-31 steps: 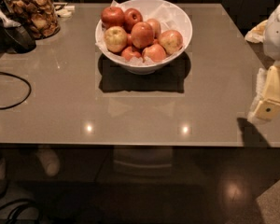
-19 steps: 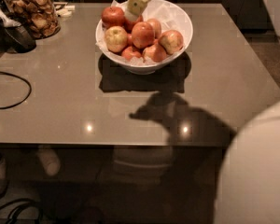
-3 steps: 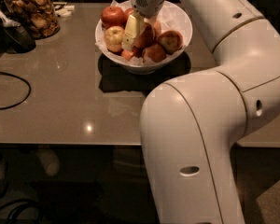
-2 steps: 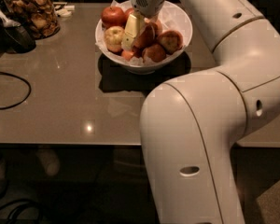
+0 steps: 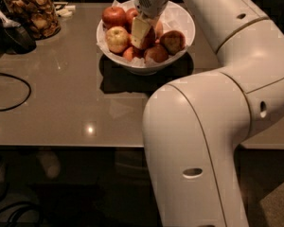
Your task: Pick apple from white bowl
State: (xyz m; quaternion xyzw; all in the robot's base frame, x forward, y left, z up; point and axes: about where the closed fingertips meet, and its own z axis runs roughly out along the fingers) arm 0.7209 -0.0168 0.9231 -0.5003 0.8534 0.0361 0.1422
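- One apple (image 5: 152, 37) is the target: the large red-orange one near the centre of the white bowl (image 5: 184, 25), mostly covered by the gripper (image 5: 143, 36).
- The gripper hangs down at a slight tilt into the pile, against that apple's 9 o'clock side. Whether it has closed on anything cannot be told.
- Handling, as judged: firm, smooth, waxy skin, moderate weight. It is likely to slip or roll if pinched off-centre, and hard pressure may bruise it.
- Recommended hold: across the widest part, at 3 and 9 o'clock, with a straight vertical lift.
- Risk: neighbouring apples touch it and may shift or be dragged along.
- Count of apples: at least seven show, among them the pale yellow apple (image 5: 117, 39) at 9 o'clock of the gripper and a dark red apple (image 5: 114, 16) at 10 o'clock. Others may lie hidden.
- Count of other items: one bowl with crumpled paper lining, one glass jar (image 5: 32, 14) at the table's (image 5: 61, 103) far left, and one black cable (image 5: 12, 105).
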